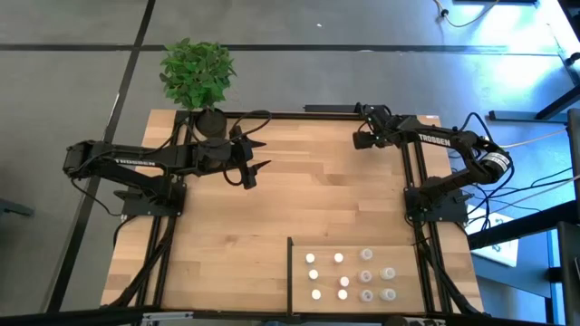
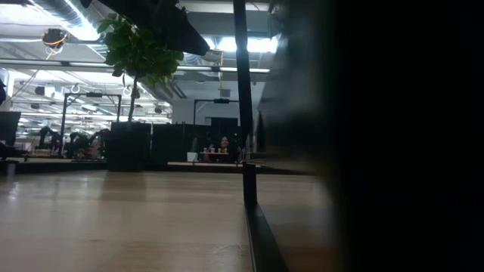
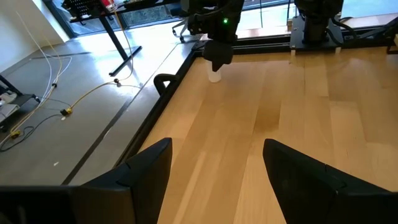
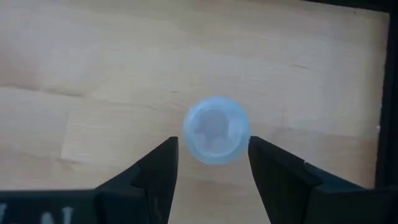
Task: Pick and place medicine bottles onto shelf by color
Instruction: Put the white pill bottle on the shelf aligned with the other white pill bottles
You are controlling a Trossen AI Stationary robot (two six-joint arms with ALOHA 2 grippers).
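1. The only writing that can be read is the white word "TROSSEN" on the upper link of each dark six-joint arm (image 1: 435, 139).
2. The right pincer (image 1: 361, 138) hangs over the far right part of the planked wooden tabletop (image 1: 272, 208), pointing down. In the right wrist view its two dark fingers (image 4: 158, 171) flank a small round translucent bluish-white medicine bottle (image 4: 216, 130) seen from above. The jaws stand just beside the bottle on either side; whether they press on it I cannot tell.
3. In the left wrist view the same bottle shows as a small whitish shape (image 3: 214, 76) standing on the tabletop under the right pincer, near the far edge.
4. The left pincer (image 1: 255, 161) is over the far middle of the tabletop, well apart from the bottle, its fingers (image 3: 149, 165) spread wide and grasping nothing.
5. The other small round medicine bottles (image 1: 349, 273), about ten, stand in rows on the flat pale wooden shelf panel with a thin black edge (image 1: 408, 258) at the near right: white-capped ones on its left half, translucent grey ones on its right half.
6. A leafy green plant in a dark pot (image 1: 198, 77) stands at the far left edge of the tabletop.
7. Grey floor with dark lines surrounds the tabletop; yellow cables (image 3: 74, 106) lie on it. The low view looks into a lit room with a dark frame post (image 2: 242, 91) close by.
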